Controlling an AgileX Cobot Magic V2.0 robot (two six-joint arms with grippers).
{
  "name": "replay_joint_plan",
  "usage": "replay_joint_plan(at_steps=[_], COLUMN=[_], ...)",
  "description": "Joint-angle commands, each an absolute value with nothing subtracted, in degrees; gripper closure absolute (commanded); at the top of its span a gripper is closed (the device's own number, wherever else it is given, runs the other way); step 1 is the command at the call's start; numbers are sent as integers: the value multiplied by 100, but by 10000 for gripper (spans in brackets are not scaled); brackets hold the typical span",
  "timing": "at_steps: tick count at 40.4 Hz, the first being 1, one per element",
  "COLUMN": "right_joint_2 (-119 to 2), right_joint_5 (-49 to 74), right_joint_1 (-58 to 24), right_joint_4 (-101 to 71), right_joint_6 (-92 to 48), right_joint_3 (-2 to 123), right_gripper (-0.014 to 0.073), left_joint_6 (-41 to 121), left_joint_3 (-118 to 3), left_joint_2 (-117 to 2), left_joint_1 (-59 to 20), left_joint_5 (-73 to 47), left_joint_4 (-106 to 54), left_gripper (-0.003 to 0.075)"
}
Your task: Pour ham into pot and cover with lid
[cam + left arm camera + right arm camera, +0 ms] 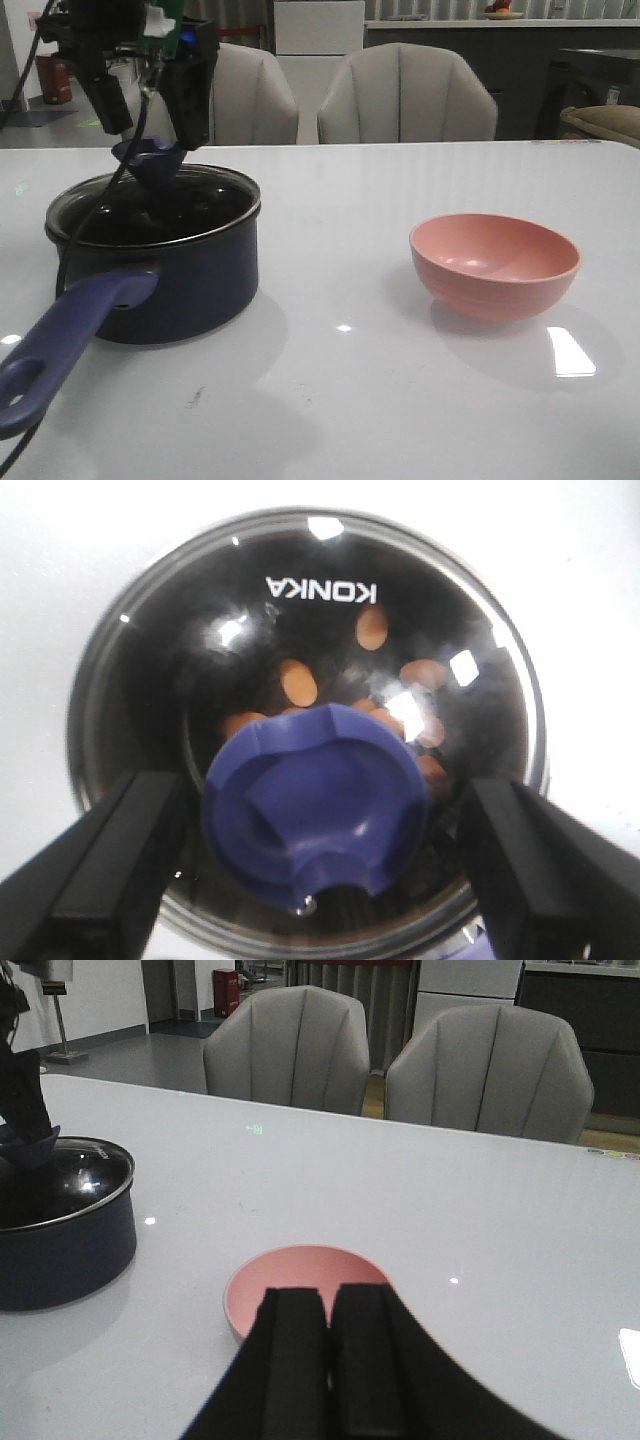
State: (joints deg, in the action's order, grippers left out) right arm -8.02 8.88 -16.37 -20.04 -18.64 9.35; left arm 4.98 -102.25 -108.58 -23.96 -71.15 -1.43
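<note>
The dark navy pot [190,285] stands at the table's left, its purple-blue handle [70,335] pointing toward the front edge. The glass lid [150,205] sits on its rim, with the blue knob [150,160] on top. Through the lid [300,590] I see several orange ham slices [298,682] on the pot's bottom. My left gripper [150,130] hangs open above the knob [315,805], one finger [125,855] on each side and neither touching it. In front of the bowl, my right gripper [328,1298] is shut with nothing between its fingers; the front view does not show it.
A pink bowl [495,265] stands at the right of the white table [350,400] with nothing in it. Two grey chairs [405,95] stand behind the far edge. The pot [60,1250] lies well to the side of the bowl [300,1265].
</note>
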Motion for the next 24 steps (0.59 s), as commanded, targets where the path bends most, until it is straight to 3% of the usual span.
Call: replay_joint_plan(at_steps=[1, 14, 24], right_joint_2=[-842, -842, -842], right_joint_5=[446, 446, 446], right_joint_1=[-1628, -1628, -1628], right_joint_4=[-2045, -2045, -2045], right_joint_6=[-1911, -1911, -1911], right_joint_3=[1102, 1102, 1102], right_gripper=[448, 448, 448], left_joint_6=[489, 489, 489], left_joint_3=[-10410, -9970, -8526], left_joint_2=[-10313, -9239, -7816], left_joint_1=[-2449, -2449, -2437], left_joint_5=[-7274, -7274, -6535], left_joint_4=[-145, 0, 202], left_gripper=[147, 150, 150])
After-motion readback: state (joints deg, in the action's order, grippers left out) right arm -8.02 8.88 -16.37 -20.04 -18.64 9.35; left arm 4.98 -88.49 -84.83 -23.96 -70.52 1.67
